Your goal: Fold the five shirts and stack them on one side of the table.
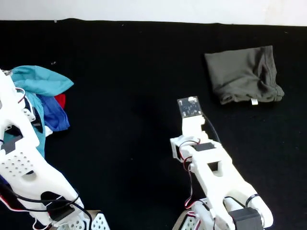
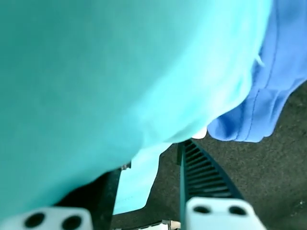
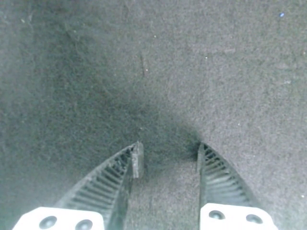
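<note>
Between the half-open jaws of my left hand (image 2: 153,158) hangs an edge of the teal shirt (image 2: 96,72), which spreads close before this hand. Just beyond it lies the blue shirt (image 2: 283,72), and a red shirt (image 1: 60,99) beside that. My right hand (image 3: 168,158) stands moderately wide over the black counter (image 3: 144,57), holding nothing. Well ahead of it, to its right, lies the folded grey shirt (image 1: 244,74).

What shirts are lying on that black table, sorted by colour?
Teal shirt: 1
Blue shirt: 1
Red shirt: 1
Dark grey shirt: 1
Total: 4 shirts in sight
</note>
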You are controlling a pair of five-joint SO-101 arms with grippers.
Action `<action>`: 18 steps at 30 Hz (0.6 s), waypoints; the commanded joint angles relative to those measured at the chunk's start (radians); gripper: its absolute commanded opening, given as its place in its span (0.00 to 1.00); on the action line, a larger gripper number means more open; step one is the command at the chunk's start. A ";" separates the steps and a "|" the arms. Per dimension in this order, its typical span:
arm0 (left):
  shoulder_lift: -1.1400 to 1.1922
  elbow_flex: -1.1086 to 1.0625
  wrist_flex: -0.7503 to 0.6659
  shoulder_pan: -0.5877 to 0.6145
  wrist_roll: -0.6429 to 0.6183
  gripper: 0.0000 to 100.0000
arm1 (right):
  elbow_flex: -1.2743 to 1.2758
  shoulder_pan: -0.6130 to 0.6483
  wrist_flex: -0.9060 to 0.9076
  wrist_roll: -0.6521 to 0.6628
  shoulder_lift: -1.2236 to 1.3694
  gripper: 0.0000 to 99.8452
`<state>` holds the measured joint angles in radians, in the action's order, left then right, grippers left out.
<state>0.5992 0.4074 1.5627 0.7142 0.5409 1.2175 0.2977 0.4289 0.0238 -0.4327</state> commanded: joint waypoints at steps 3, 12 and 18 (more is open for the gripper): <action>-0.008 0.035 -0.008 0.004 0.003 0.02 | -0.005 0.001 -0.016 -0.002 0.005 0.18; -0.097 0.295 0.192 -0.059 -0.037 0.01 | -0.005 0.001 -0.016 -0.002 0.005 0.18; -0.288 0.335 0.198 -0.076 -0.031 0.01 | -0.005 0.001 -0.016 -0.002 0.005 0.18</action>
<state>0.4289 0.7020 1.7438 0.6529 0.5163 1.2175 0.2977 0.4289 0.0238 -0.4327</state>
